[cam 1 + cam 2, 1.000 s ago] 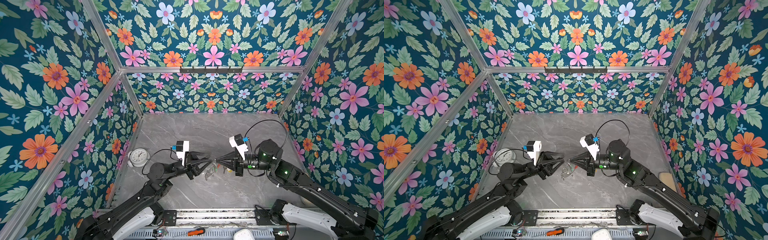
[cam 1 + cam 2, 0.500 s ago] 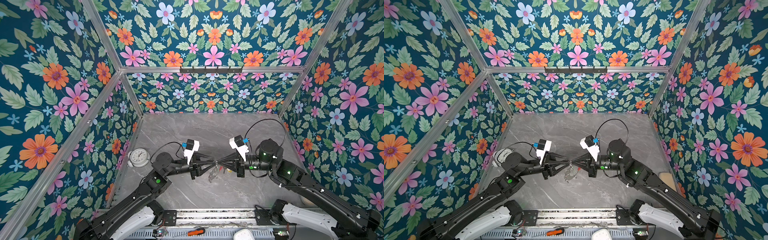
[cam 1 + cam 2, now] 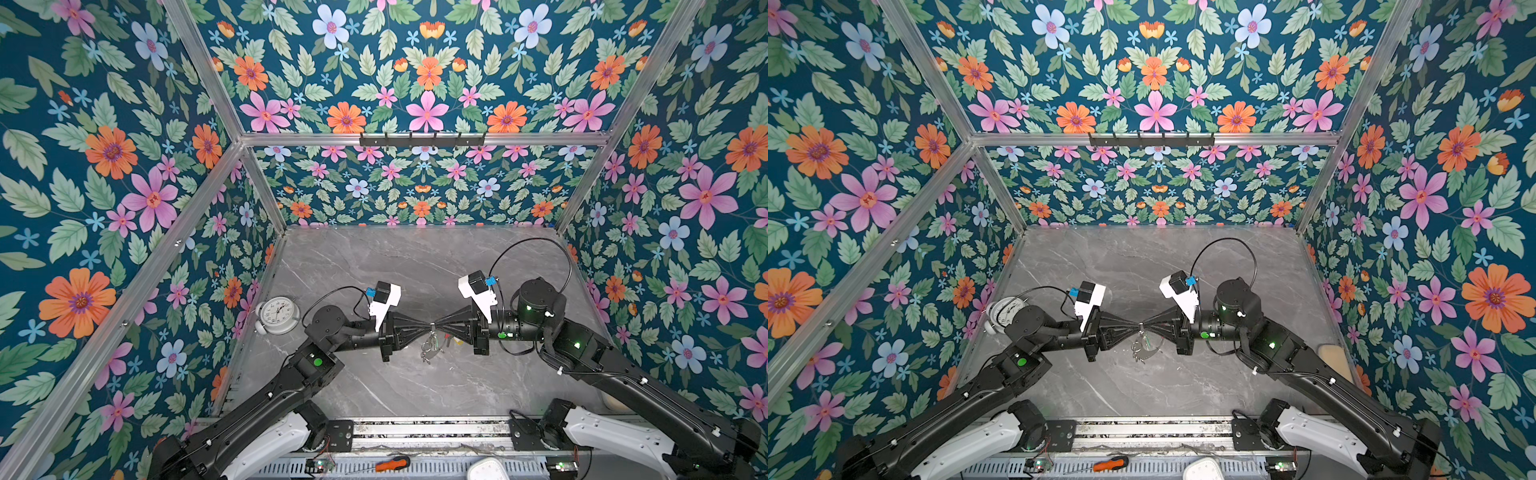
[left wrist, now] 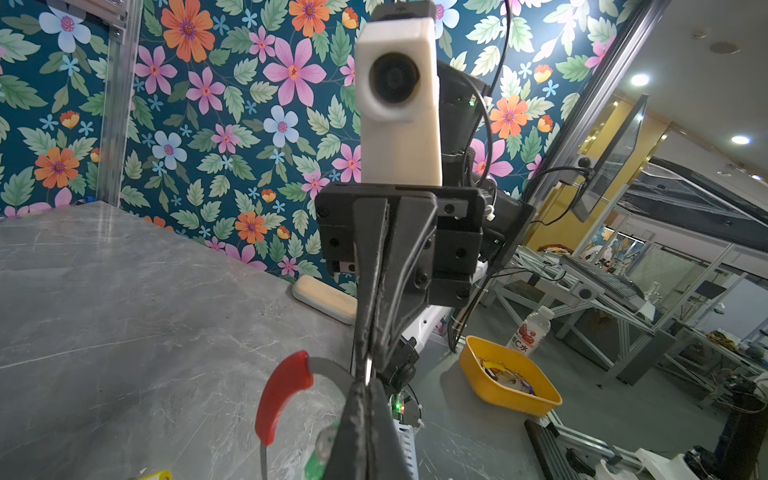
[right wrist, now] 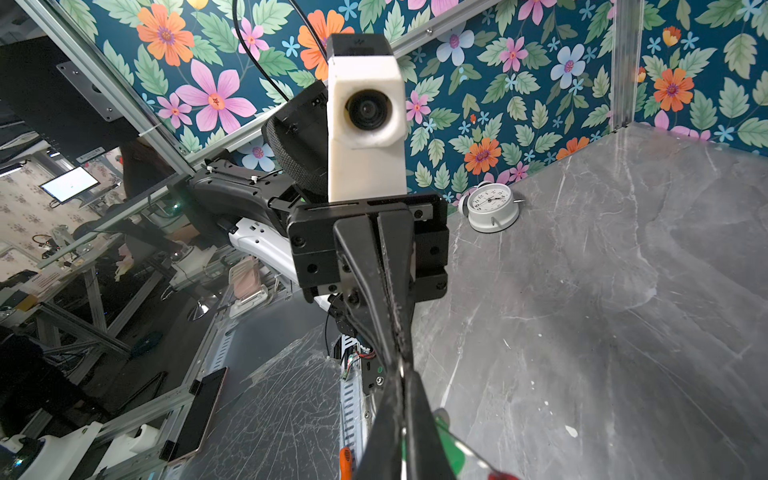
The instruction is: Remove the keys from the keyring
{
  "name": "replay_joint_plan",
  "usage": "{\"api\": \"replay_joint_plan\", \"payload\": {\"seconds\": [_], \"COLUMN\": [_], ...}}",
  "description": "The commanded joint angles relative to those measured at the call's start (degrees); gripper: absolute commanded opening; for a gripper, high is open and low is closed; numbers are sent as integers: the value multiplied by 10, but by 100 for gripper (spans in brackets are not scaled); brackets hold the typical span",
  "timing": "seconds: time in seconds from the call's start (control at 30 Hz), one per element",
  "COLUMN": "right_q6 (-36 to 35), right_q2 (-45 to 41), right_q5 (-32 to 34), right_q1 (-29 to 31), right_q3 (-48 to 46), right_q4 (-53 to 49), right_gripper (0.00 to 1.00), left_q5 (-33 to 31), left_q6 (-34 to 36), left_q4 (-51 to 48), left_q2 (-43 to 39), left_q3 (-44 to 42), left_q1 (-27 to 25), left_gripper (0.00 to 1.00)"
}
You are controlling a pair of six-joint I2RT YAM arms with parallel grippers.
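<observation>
Left hand (image 3: 428, 326) has slid in toward the middle and closed, now tip to tip with the right hand (image 3: 438, 324). Both are pinched tight on the keyring (image 4: 279, 399), held above mid-bench (image 3: 374, 257). Keys (image 3: 428, 353) dangle beneath it.

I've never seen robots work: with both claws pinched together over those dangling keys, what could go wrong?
The keyring hangs over the table from a thin fingertip pinch by the right gripper; it might slip and drop. The left gripper is shut tip to tip against it, so pulling apart could twist the keys into a tangle.
</observation>
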Motion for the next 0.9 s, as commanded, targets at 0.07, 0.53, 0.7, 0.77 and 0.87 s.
{"api": "replay_joint_plan", "payload": {"seconds": [0.07, 0.53, 0.7, 0.77, 0.87], "right_q6": [13, 84, 114, 121, 128], "right_q2": [4, -47, -34, -26, -15], "right_q5": [3, 82, 86, 83, 75], "right_q1": [0, 1, 7, 10, 12], "right_q3": [-4, -93, -106, -107, -106], "right_q4": [32, 220, 262, 274, 284], "right_gripper": [0, 46, 47, 46, 40], "left_q5": [0, -92, -116, -121, -129], "left_q6": [-31, -66, -86, -94, -102], "left_q4": [117, 257, 327, 351, 376], "left_q2": [3, 9, 21, 30, 40], "left_q3": [-23, -77, -95, -99, -105], "left_q1": [0, 0, 0, 0, 0], "left_gripper": [0, 0, 0, 0, 0]}}
